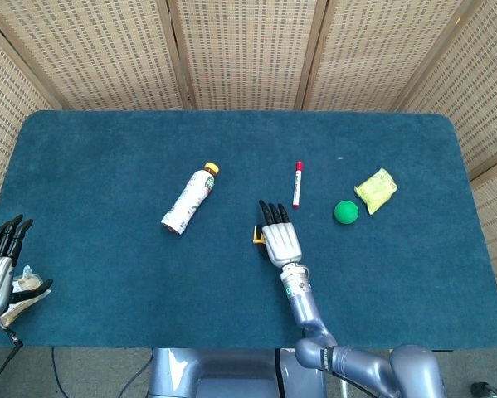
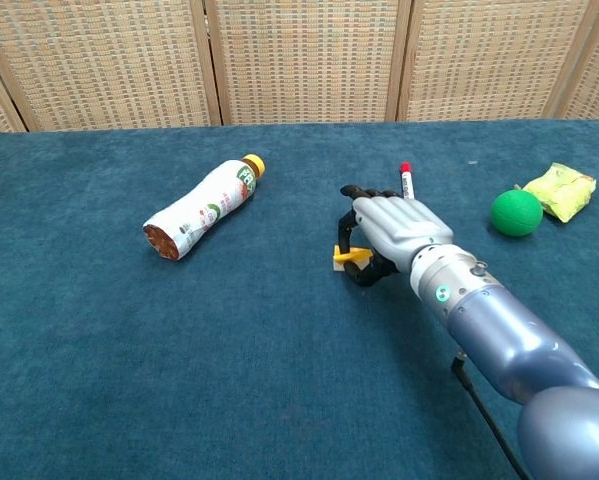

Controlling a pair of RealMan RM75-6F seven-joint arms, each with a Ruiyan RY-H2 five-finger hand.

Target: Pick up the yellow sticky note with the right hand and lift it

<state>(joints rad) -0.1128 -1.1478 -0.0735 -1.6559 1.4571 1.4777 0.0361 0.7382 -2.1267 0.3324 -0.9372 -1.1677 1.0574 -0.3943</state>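
Note:
The yellow sticky note (image 2: 349,255) (image 1: 257,233) is a small yellow pad held a little above the blue table near its middle. My right hand (image 2: 392,232) (image 1: 280,238) grips it from the right, thumb and fingers curled round it, so most of the pad is hidden. My left hand (image 1: 1,264) hangs off the table's left edge with fingers spread, next to some crumpled stuff; whether it holds that is unclear.
A white drink bottle (image 2: 201,207) lies on its side to the left. A red-capped marker (image 2: 407,186) lies just behind my right hand. A green ball (image 2: 517,212) and a yellow-green packet (image 2: 559,190) sit at the right.

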